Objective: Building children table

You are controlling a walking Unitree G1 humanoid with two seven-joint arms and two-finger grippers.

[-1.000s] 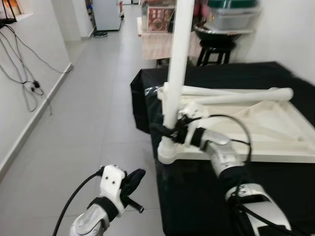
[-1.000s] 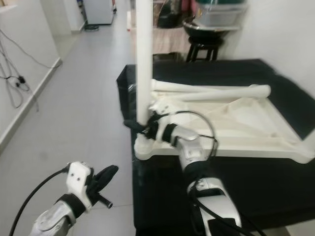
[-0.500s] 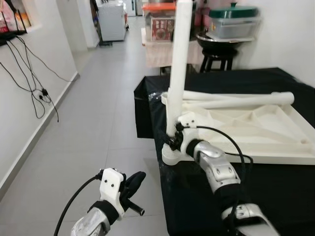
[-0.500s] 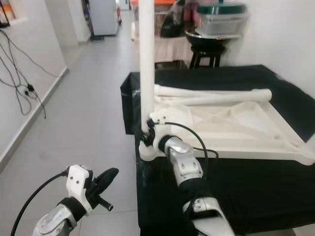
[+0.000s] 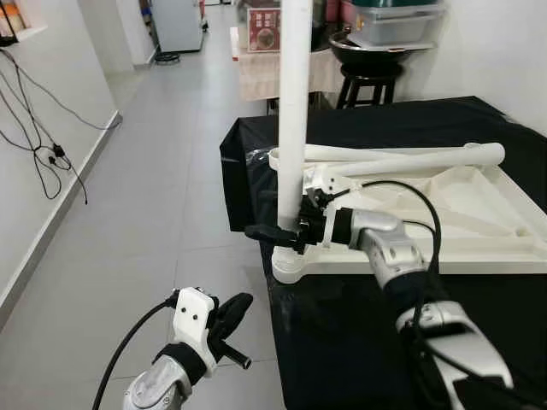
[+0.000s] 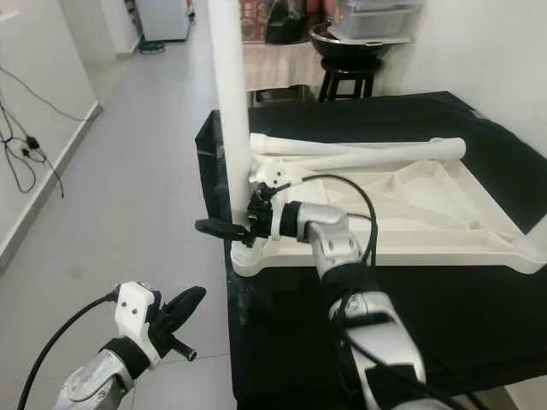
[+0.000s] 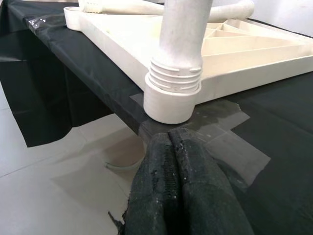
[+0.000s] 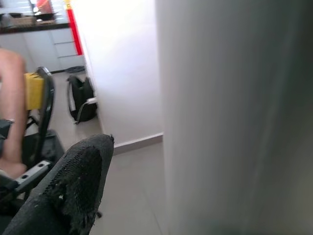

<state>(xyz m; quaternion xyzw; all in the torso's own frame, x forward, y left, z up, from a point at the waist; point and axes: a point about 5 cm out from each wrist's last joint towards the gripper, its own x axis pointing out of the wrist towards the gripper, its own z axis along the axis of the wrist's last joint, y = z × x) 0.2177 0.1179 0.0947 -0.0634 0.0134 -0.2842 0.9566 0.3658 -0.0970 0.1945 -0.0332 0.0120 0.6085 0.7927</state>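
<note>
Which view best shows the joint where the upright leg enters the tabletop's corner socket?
The left wrist view: the leg's ribbed base sits in the round socket, close and unobstructed. In both eye views the right gripper sits at the leg just above the socket, partly covering the joint. The right wrist view gives a blurred white leg surface.
</note>
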